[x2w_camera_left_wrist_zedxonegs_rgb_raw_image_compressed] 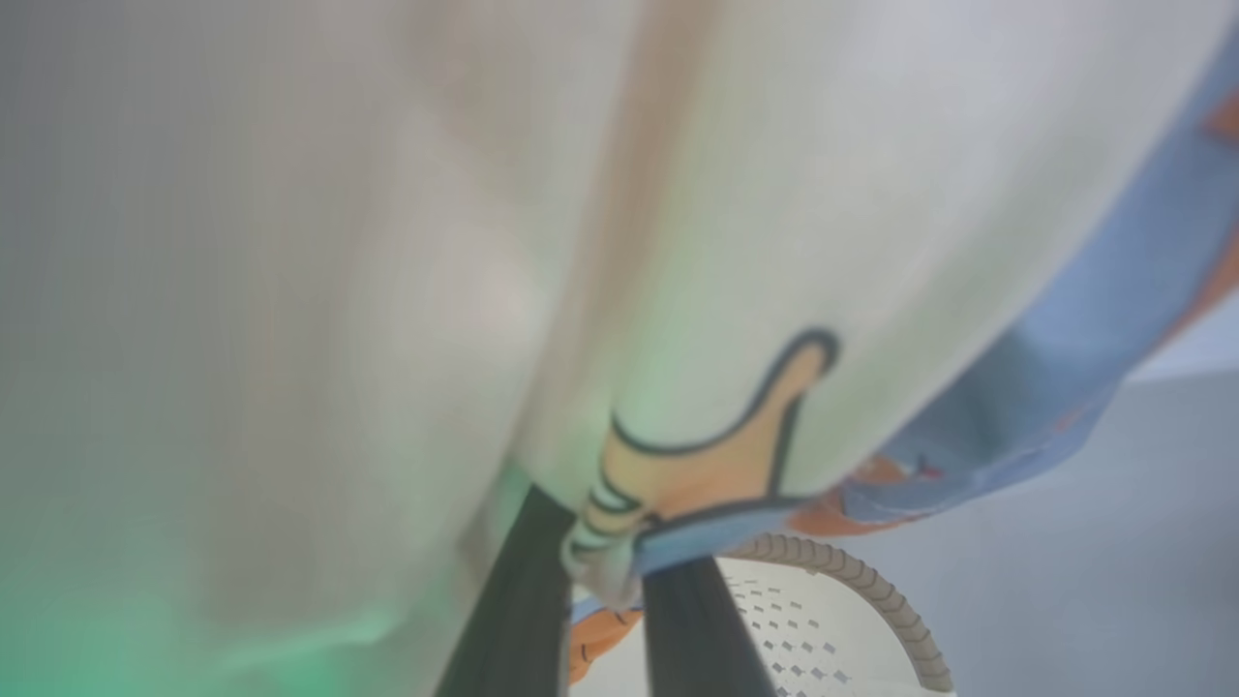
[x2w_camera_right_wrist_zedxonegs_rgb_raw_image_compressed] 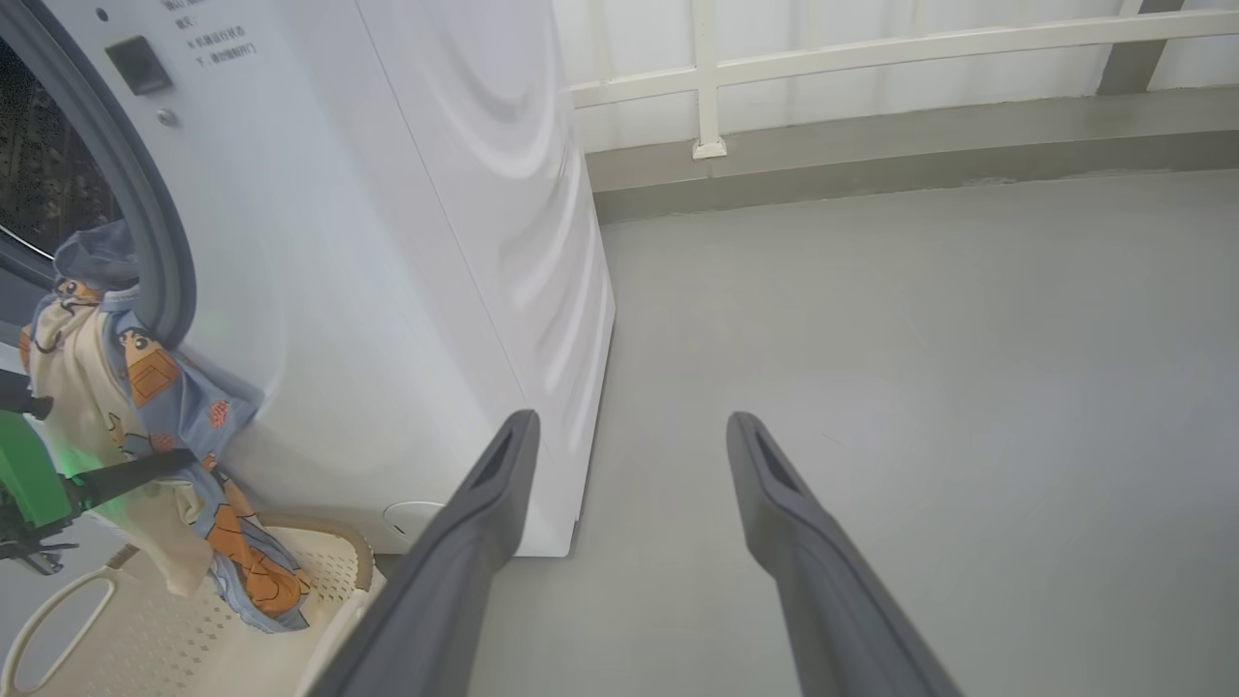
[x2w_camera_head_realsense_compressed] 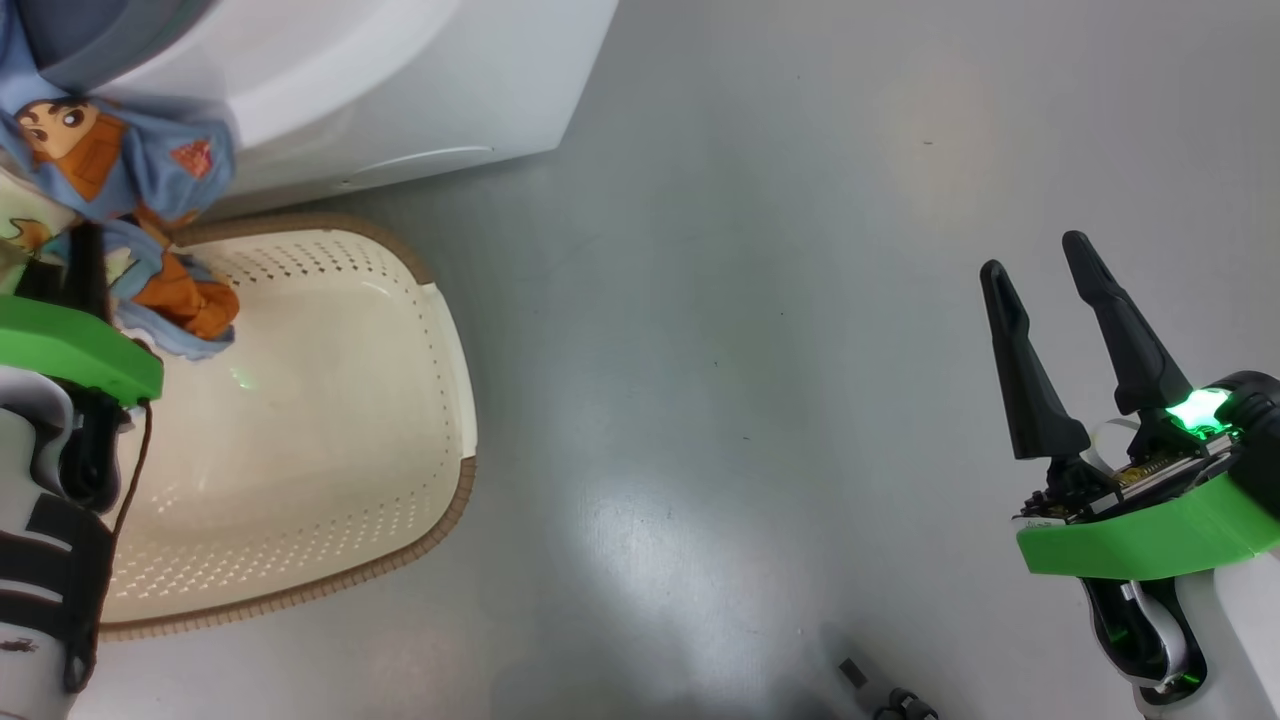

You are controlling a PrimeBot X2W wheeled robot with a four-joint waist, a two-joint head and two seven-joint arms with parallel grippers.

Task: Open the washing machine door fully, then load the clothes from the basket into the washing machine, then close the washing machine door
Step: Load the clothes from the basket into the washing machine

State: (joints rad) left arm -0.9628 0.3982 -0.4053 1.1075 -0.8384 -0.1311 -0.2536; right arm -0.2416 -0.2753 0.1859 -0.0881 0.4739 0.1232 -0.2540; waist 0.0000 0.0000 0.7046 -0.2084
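The clothes, light blue with orange-brown cartoon prints plus a cream piece, hang from the washing machine opening down toward the cream basket. My left gripper is shut on the clothes just above the basket. In the right wrist view the clothes drape over the grey seal, with the left gripper around them. The right gripper stands open over bare floor, far right of the basket, nothing between its fingers. The washing machine door is out of view.
The basket sits on the grey floor against the front of the washing machine. A wall with a white rail and a low kerb runs behind. Small dark parts show at the head view's bottom edge.
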